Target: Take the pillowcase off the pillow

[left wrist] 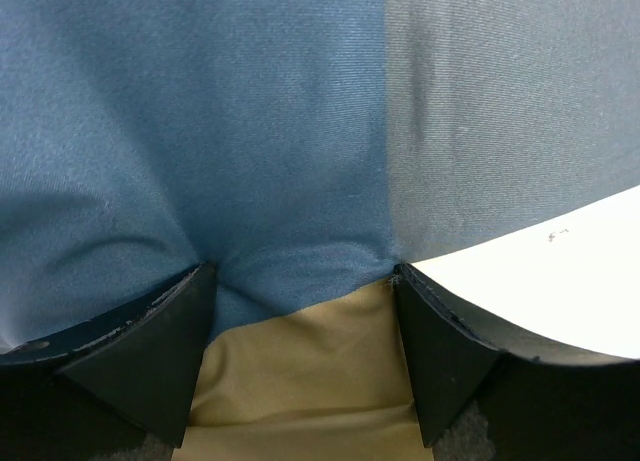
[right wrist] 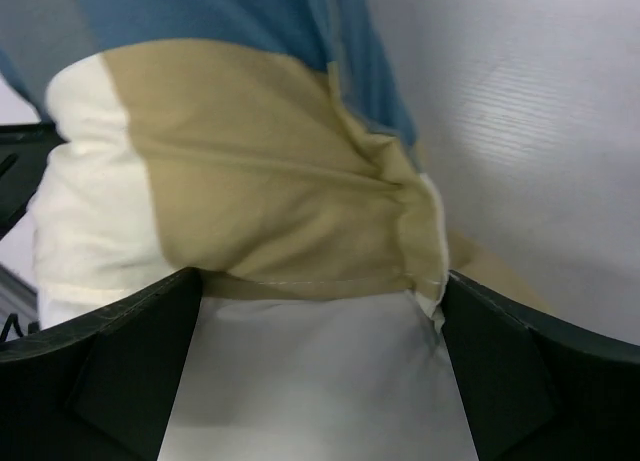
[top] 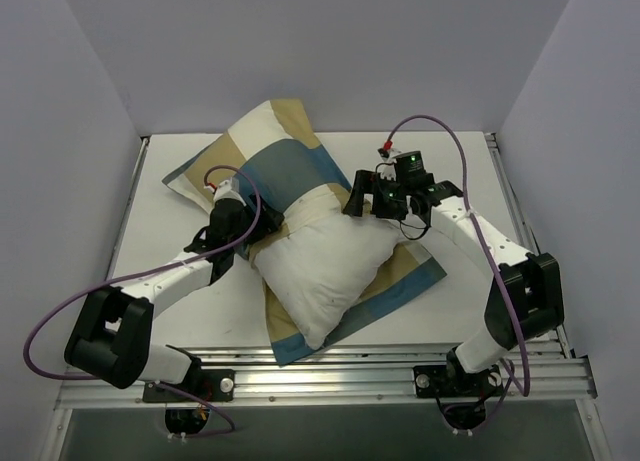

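The white pillow (top: 330, 266) lies diagonally mid-table, its lower half bare. The blue, tan and cream pillowcase (top: 285, 161) is bunched over its upper half, and a flap (top: 405, 281) lies under the bare part. My left gripper (top: 255, 226) is at the pillow's left side. In the left wrist view its jaws (left wrist: 300, 271) stand apart, pressed into blue and tan pillowcase fabric (left wrist: 290, 161), with the case's cream panel at the right. My right gripper (top: 358, 199) is at the case's rolled edge. Its open jaws (right wrist: 322, 276) straddle white pillow (right wrist: 320, 381) below the tan hem (right wrist: 260, 181).
White walls enclose the table on three sides. A metal rail (top: 330, 366) runs along the near edge, just below the pillow's lower corner. The bare tabletop (top: 470, 171) shows behind the right arm and in the right wrist view (right wrist: 540, 131).
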Tool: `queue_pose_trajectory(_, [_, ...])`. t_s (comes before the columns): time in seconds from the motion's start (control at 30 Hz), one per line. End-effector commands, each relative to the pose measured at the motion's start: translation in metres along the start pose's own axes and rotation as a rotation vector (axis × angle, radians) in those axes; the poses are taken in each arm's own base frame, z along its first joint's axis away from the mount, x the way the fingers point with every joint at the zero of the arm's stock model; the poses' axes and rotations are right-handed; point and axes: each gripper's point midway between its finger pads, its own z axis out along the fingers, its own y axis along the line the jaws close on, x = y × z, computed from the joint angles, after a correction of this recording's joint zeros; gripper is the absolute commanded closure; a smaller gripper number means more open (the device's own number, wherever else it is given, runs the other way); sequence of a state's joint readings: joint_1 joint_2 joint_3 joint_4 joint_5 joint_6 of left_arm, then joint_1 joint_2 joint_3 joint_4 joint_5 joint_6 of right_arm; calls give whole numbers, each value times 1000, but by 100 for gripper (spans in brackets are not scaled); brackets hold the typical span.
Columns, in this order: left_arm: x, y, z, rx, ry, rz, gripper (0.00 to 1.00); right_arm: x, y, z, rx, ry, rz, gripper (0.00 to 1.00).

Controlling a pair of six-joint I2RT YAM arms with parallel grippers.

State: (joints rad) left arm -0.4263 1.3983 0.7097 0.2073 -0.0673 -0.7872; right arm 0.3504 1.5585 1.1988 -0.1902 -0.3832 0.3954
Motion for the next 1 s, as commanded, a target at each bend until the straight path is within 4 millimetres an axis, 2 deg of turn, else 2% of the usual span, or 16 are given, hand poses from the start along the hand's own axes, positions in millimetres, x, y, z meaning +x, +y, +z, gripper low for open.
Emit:
queue_pose_trajectory(0.0, [57,55,-9,-177,174,-12,20,4,43,-13,-151,13,-91,3])
queue_pose_trajectory(0.07, [56,53,-9,-172,170,-19,20,3,45,-24,-131,-9,-104,3])
queue_pose_trajectory(0.2, [54,49,-10,-161,167,-28,20,-20,42,-52,-61,-122,-131,2])
queue_pose_trajectory(0.3, [54,51,-13,-164,165,-29,20,-17,41,-61,-50,-104,-137,2])
queue_pose_trajectory(0.4, [56,54,-16,-175,168,-26,20,-16,51,-69,-70,-129,-158,1])
queue_pose_trajectory(0.5, [57,56,-16,-177,172,-30,20,-4,43,-62,-54,-102,-145,0])
queue_pose_trajectory(0.77, [54,55,-18,-177,160,-22,20,57,9,-13,-16,49,-111,0])
queue_pose_trajectory(0.87, [54,54,-19,-175,162,-24,20,70,9,2,-41,90,-127,1])
queue_pose_trajectory(0.93, [54,54,-20,-172,164,-23,21,79,21,12,-78,118,-182,12])
queue_pose_trajectory(0.97, [54,53,-21,-169,163,-25,21,81,28,14,-97,124,-205,23])
